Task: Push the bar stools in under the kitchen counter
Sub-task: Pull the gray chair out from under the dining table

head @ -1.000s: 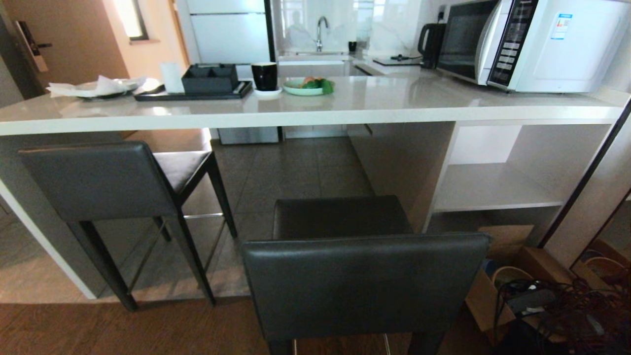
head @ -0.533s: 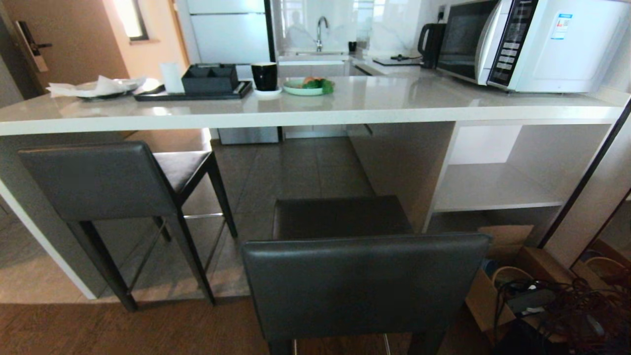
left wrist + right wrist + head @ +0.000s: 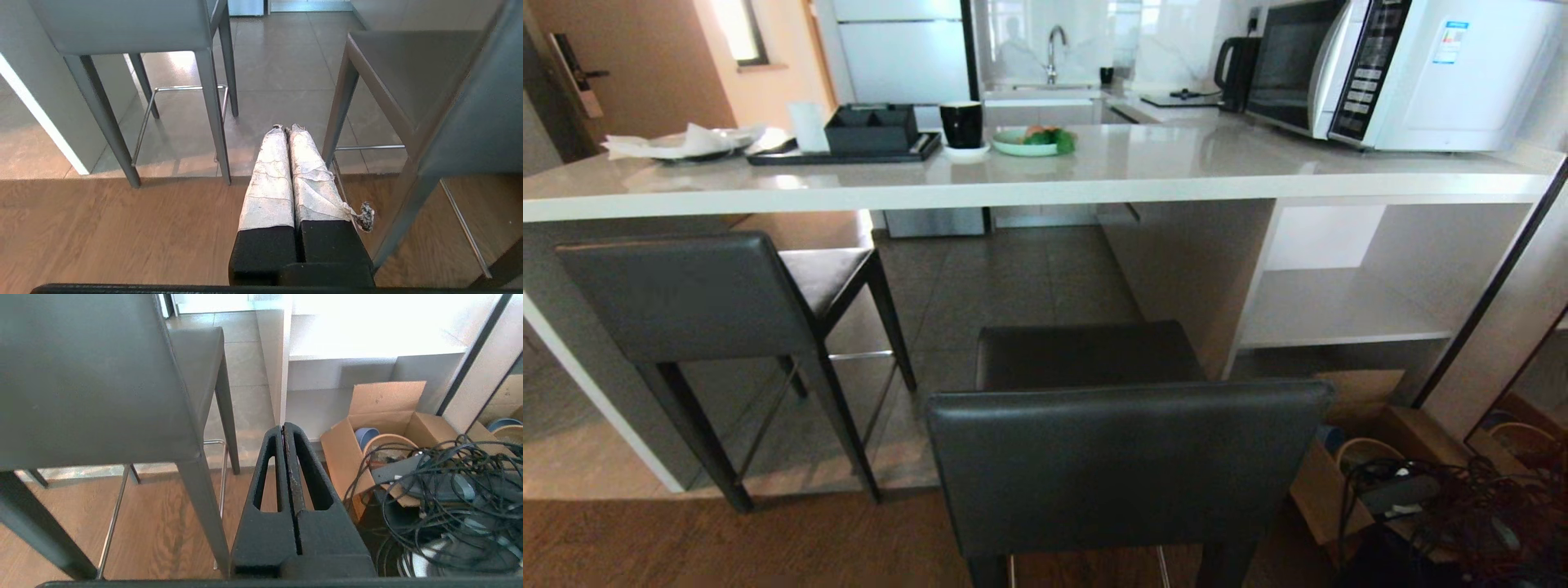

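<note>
Two dark grey bar stools face the kitchen counter point(image 3: 1143, 189). The left stool point(image 3: 686, 298) has its seat partly under the counter edge. The nearer stool point(image 3: 1127, 461) stands back from the counter, its backrest close in front of me. Neither gripper shows in the head view. My left gripper point(image 3: 285, 128), its fingers wrapped in white tape, is shut and empty, low between the left stool point(image 3: 122, 24) and the nearer stool point(image 3: 408, 77). Beside the nearer stool's backrest point(image 3: 86, 379), my black right gripper point(image 3: 284, 426) is shut and holds nothing.
On the counter stand a microwave point(image 3: 1405, 73), a black cup point(image 3: 961, 125), a green plate point(image 3: 1033, 143) and a black tray point(image 3: 849, 151). An open cardboard box point(image 3: 380, 428) and a tangle of black cables point(image 3: 453, 490) lie on the floor at the right.
The whole head view has shifted slightly. Neither stool has visibly moved relative to the counter.
</note>
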